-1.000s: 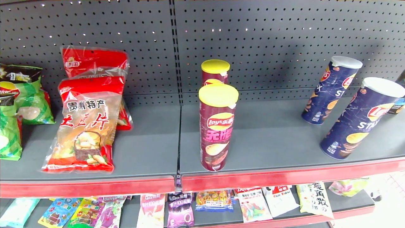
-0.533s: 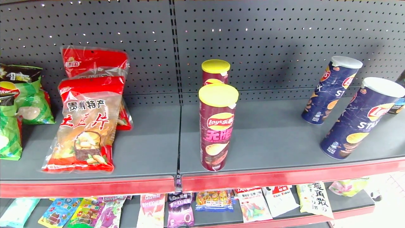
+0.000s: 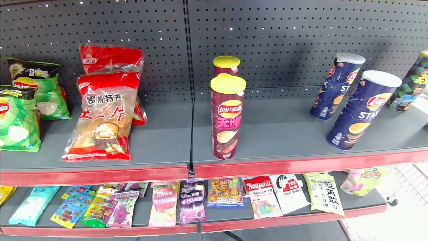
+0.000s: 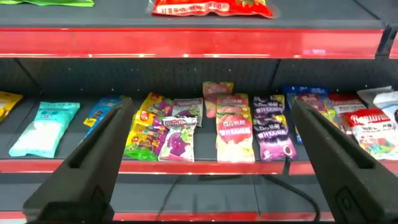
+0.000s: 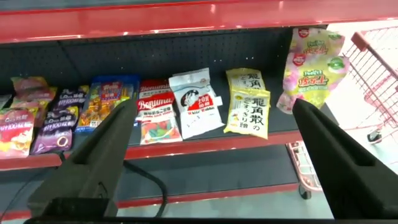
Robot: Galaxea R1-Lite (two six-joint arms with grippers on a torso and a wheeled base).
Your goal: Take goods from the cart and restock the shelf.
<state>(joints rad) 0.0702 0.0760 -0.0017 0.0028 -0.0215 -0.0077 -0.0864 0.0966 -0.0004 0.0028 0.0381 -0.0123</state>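
**A:** Head view first. What stands on the upper shelf point(image 3: 284, 134)?

**B:** Two maroon chip cans point(image 3: 227, 117) with yellow lids stand one behind the other, just right of the middle seam. The nearer one is at the front edge. Toward the right end are two dark blue chip cans point(image 3: 362, 110) with white lids, and a green-patterned can point(image 3: 408, 87) stands by the back panel. Left of the seam, two red potato-slice bags point(image 3: 105, 113) lean back. Green chip bags point(image 3: 20, 113) sit at the left end.

**A:** And the lower shelf point(image 3: 291, 219)?

**B:** A row of flat candy packets point(image 3: 190, 201) runs along it, with a pale green pouch point(image 3: 362, 179) at its right end.

**A:** The grippers?

**B:** The left gripper point(image 4: 211, 104) is spread wide with nothing between its fingers, facing the lower shelf's left half. The right gripper point(image 5: 214, 102) is likewise spread and empty, facing the right half.

**A:** The cart?

**B:** The red wire cart point(image 5: 376, 68) stands just past the shelf's right end.
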